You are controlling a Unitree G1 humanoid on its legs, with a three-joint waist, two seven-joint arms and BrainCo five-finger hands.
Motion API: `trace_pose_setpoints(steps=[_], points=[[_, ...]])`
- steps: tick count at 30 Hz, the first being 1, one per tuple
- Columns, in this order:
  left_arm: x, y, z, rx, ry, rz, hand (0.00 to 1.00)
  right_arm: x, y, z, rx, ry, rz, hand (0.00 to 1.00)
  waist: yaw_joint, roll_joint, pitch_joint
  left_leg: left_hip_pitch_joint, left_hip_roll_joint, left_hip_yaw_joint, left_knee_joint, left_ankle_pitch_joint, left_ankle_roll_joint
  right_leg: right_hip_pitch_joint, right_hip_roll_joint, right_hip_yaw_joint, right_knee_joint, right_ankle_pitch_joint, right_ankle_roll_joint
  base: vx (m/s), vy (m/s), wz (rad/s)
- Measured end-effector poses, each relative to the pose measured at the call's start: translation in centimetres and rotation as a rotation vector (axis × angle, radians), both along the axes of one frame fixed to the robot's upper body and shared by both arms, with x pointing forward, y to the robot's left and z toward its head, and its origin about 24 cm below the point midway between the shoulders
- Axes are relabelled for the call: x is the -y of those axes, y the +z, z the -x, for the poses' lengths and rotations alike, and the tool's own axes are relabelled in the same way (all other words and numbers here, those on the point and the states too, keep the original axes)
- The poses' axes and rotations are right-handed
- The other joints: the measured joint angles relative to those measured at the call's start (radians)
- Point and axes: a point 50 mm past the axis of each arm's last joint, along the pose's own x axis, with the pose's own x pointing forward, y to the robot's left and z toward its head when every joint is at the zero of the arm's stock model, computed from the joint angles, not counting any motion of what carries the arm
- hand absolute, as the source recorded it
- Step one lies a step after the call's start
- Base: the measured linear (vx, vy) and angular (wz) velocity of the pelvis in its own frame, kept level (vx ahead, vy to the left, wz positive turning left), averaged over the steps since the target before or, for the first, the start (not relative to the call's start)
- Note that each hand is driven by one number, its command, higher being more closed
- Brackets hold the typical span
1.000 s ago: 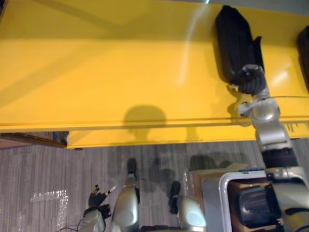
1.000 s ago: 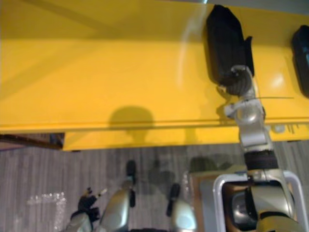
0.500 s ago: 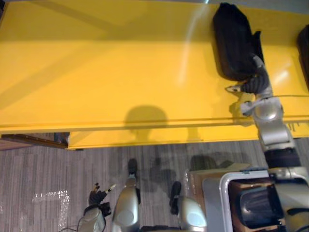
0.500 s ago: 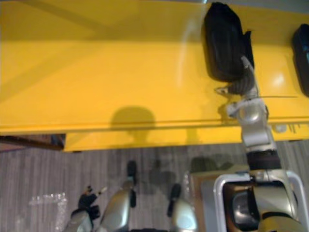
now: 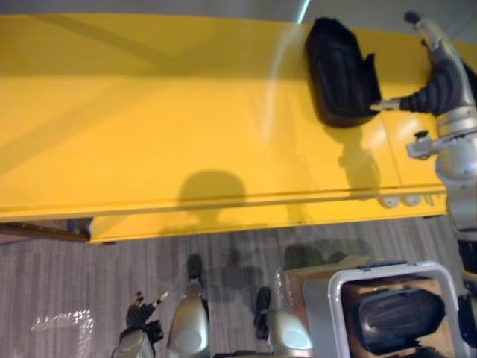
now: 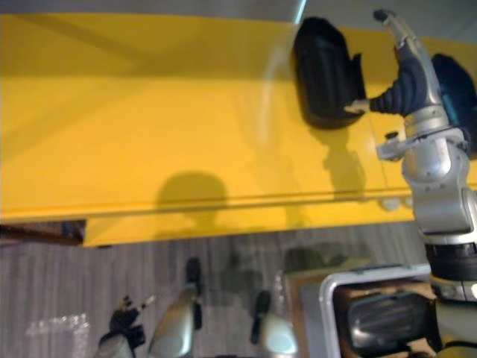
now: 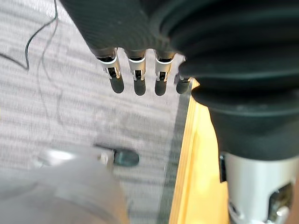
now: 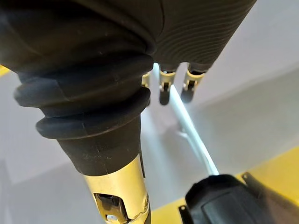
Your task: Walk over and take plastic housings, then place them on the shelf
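Black plastic housing (image 5: 339,71) flat on glossy yellow shelf (image 5: 149,112), right hand (image 5: 440,74) raised beside it.
Fingers straight, gripping nothing, thumb tip well above housing; left hand (image 5: 140,317) low over grey striped carpet (image 5: 89,268), fingers relaxed, empty; another dark housing in white-rimmed bin (image 5: 332,306) at lower right.
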Motion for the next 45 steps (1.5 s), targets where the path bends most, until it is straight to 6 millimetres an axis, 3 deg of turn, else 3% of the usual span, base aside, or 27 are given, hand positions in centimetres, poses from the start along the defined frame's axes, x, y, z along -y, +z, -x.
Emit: trace_pose_setpoints(steps=[6, 8, 11, 13, 16, 17, 18, 19, 25, 28, 33, 40, 45], points=[[0.2, -1.1, 1.9, -0.088, -0.016, 0.014, 0.0, 0.4, 0.1, 0.2, -0.013, 0.044, -0.065, 0.0, -0.021, 0.012, -0.1, 0.042, -0.001, 0.005, -0.001, -0.021, -0.008, 0.053, 0.0, 0.002, -0.03, 0.004, -0.002, 0.04, -0.016, -0.04], [0.2, -1.4, 2.4, -0.112, -0.011, 0.019, 0.0, 1.1, 0.3, 0.4, 0.021, 0.014, -0.104, 0.0, -0.028, 0.022, -0.122, 0.051, 0.004, 0.005, -0.002, -0.025, -0.007, 0.062, 0.003, 0.003, -0.036, 0.006, -0.005, -0.02, -0.014, -0.06], [0.4, -1.8, 3.1, -0.141, 0.0, 0.03, 0.0, 3.9, 0.2, 1.5, 0.104, -0.078, -0.224, 0.0, -0.03, 0.039, -0.155, 0.051, 0.019, 0.01, -0.002, -0.023, -0.01, 0.063, 0.015, 0.006, -0.056, 0.016, -0.015, -0.03, -0.02, -0.08], [0.5, -2.1, 4.0, -0.169, 0.023, 0.039, 0.0, 7.1, -2.6, 2.8, 0.145, -0.189, -0.392, 0.0, -0.033, 0.038, -0.178, 0.06, 0.019, 0.014, -0.002, -0.021, -0.018, 0.079, 0.021, 0.004, -0.077, 0.018, -0.016, -0.02, -0.016, -0.05], [0.7, -2.5, 4.9, -0.199, 0.043, 0.053, 0.0, 8.9, -7.1, 4.5, 0.147, -0.284, -0.545, 0.0, -0.044, 0.04, -0.196, 0.068, 0.021, 0.027, -0.002, -0.023, -0.021, 0.082, 0.02, 0.011, -0.085, 0.014, -0.015, -0.01, -0.006, -0.1], [0.7, -2.6, 5.3, -0.211, 0.05, 0.057, 0.0, 9.2, -9.7, 5.3, 0.126, -0.313, -0.618, 0.0, -0.056, 0.044, -0.2, 0.07, 0.021, 0.033, -0.002, -0.022, -0.021, 0.08, 0.018, 0.017, -0.085, 0.012, -0.014, 0.01, 0.002, -0.12], [0.8, -2.7, 5.5, -0.217, 0.05, 0.058, 0.0, 9.3, -11.5, 6.0, 0.107, -0.332, -0.675, 0.0, -0.062, 0.048, -0.202, 0.071, 0.022, 0.037, -0.002, -0.022, -0.022, 0.079, 0.017, 0.021, -0.085, 0.012, -0.013, 0.02, -0.002, -0.17], [0.8, -2.7, 5.7, -0.225, 0.042, 0.056, 0.0, 9.3, -14.7, 7.1, 0.072, -0.356, -0.793, 0.0, -0.076, 0.052, -0.204, 0.078, 0.021, 0.046, -0.002, -0.026, -0.023, 0.079, 0.017, 0.03, -0.084, 0.015, -0.006, 0.02, -0.004, -0.16], [1.0, -2.7, 5.2, -0.202, 0.028, 0.081, 0.0, 7.6, -25.7, 10.9, -0.072, -0.502, -1.234, 0.0, -0.085, 0.069, -0.206, 0.094, 0.021, 0.071, -0.002, -0.035, -0.026, 0.08, 0.013, 0.054, -0.084, 0.016, -0.002, 0.01, 0.005, -0.13], [1.3, -2.7, 5.2, -0.193, 0.032, 0.093, 0.0, 6.7, -28.1, 11.7, -0.052, -0.544, -1.346, 0.0, -0.082, 0.084, -0.209, 0.103, 0.017, 0.083, -0.002, -0.041, -0.022, 0.084, 0.004, 0.058, -0.084, 0.01, 0.011, 0.01, 0.011, -0.1], [1.7, -2.8, 5.1, -0.191, 0.005, 0.104, 0.0, 5.4, -29.0, 11.7, -0.055, -0.586, -1.305, 0.0, -0.075, 0.088, -0.206, 0.12, -0.001, 0.086, -0.002, -0.053, -0.015, 0.103, -0.014, 0.055, -0.088, 0.004, 0.023, 0.01, 0.01, 0.0], [1.7, -2.7, 4.5, -0.243, -0.28, 0.057, 0.0, 3.5, -29.0, 10.3, -0.101, -0.536, -1.306, 0.0, -0.057, 0.068, -0.194, 0.126, -0.01, 0.129, -0.001, -0.078, -0.011, 0.09, -0.03, 0.082, -0.097, 0.003, 0.031, 0.05, 0.024, -0.16], [2.2, -3.0, 5.0, -0.315, -0.462, 0.077, 0.0, 3.4, -27.9, 10.1, -0.089, -0.465, -1.301, 0.0, -0.072, 0.072, -0.193, 0.205, 0.022, 0.279, 0.006, -0.13, -0.043, 0.058, -0.01, 0.226, -0.091, 0.044, 0.035, 0.09, 0.015, -0.95]])
